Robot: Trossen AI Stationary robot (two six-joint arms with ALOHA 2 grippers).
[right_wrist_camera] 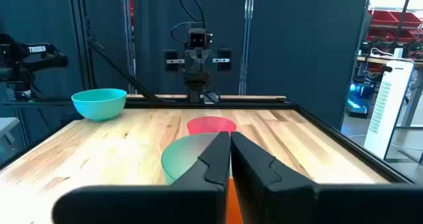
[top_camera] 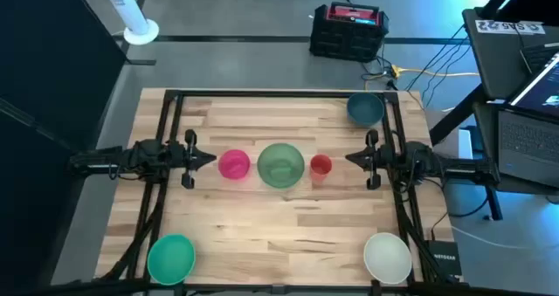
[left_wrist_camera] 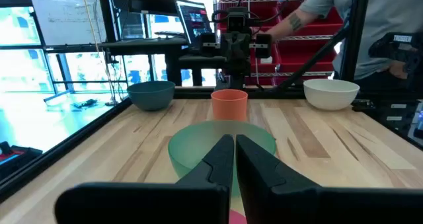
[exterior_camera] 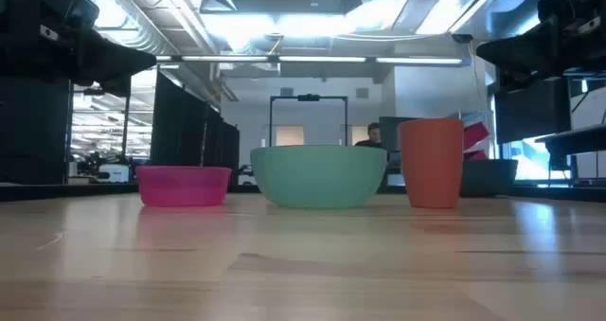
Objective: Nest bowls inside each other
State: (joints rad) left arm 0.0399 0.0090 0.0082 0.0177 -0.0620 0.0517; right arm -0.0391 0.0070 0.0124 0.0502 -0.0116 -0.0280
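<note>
In a row across the table's middle stand a small pink bowl (top_camera: 233, 164), a large translucent green bowl (top_camera: 280, 165) and a red-orange cup (top_camera: 320, 166). A dark teal-blue bowl (top_camera: 364, 109) sits at the far right, a bright green bowl (top_camera: 170, 258) at the near left, a white bowl (top_camera: 387, 256) at the near right. All rest upright on their bases. My left gripper (top_camera: 212, 160) hovers shut just left of the pink bowl. My right gripper (top_camera: 348, 158) hovers shut just right of the cup. Both are raised above the table and hold nothing.
A black metal frame (top_camera: 279, 94) runs along the table's far edge and down both sides. A person (left_wrist_camera: 370, 26) stands beyond the right side. A laptop (top_camera: 533, 113) and a red-and-black case (top_camera: 348, 30) lie off the table. Bare wood lies between the middle row and the near bowls.
</note>
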